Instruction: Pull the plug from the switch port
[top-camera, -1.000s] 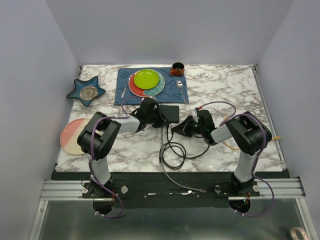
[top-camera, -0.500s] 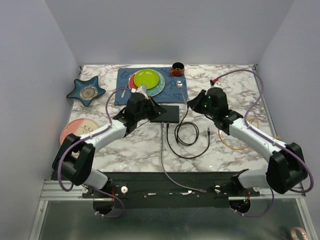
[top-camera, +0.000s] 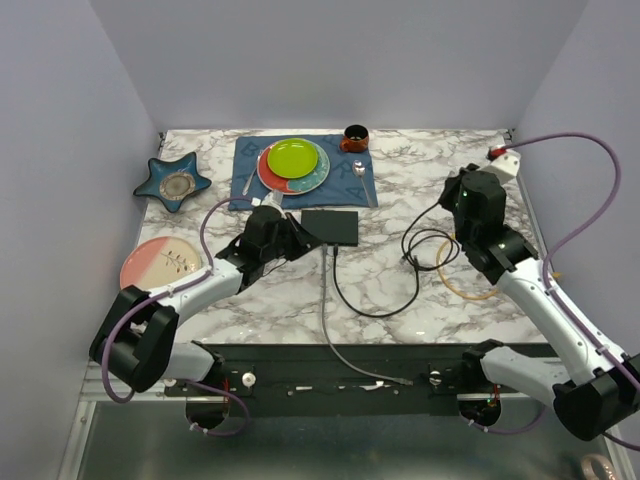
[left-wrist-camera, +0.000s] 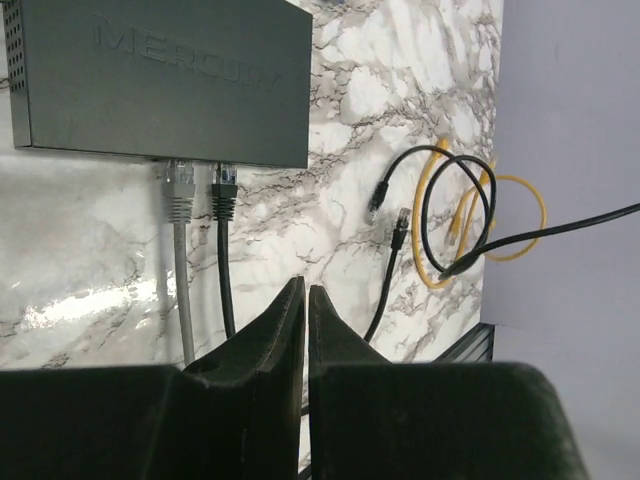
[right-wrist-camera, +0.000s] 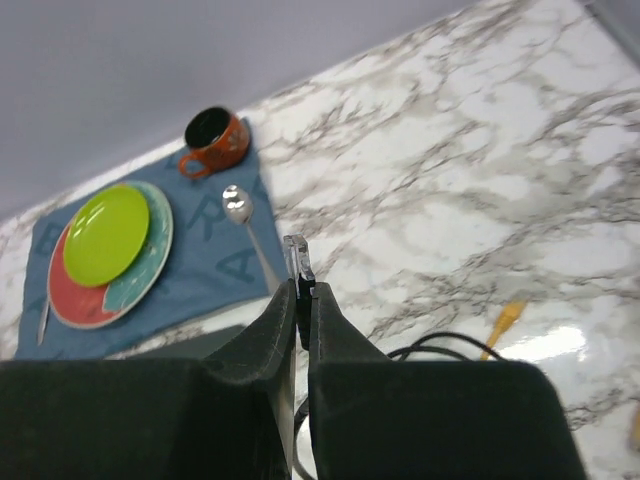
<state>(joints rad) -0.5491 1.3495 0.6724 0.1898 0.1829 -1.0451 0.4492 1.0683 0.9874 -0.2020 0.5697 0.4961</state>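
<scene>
Left gripper (top-camera: 303, 240) is being shown from overhead with its fingers pressed together on nothing, just beside the near left corner of the switch (top-camera: 331, 227). That flat matte-black box is being borne by the veined marble table (top-camera: 440, 150), just in front of the blue cloth mat (top-camera: 365, 185). The right gripper (top-camera: 450, 198) is being held well to the right of the switch, and a black cable (top-camera: 385, 310) is being trailed from it in loops. What it is pinching cannot be told from here.

From the left wrist, the left gripper (left-wrist-camera: 305, 292) is being seen as two dark tapered fingers with only a hairline slit between them. The switch (left-wrist-camera: 160, 80) is being shown with faint raised lettering on its lid. A grey plug (left-wrist-camera: 178, 192) and a black plug (left-wrist-camera: 224, 192) are being seated side by side in its sockets, a detail also visible from overhead. A coiled yellow cable (left-wrist-camera: 500, 215) is being shown farther along the marble.

From the right wrist, the right gripper (right-wrist-camera: 298, 290) is being shown clamped on a clear plug (right-wrist-camera: 296, 255), whose glassy tip is being poked out above the fingertips. Beyond, a glossy green plate (right-wrist-camera: 105, 232), a metal spoon (right-wrist-camera: 245, 215) and an orange cup (right-wrist-camera: 215, 135) are being borne by the mat.
</scene>
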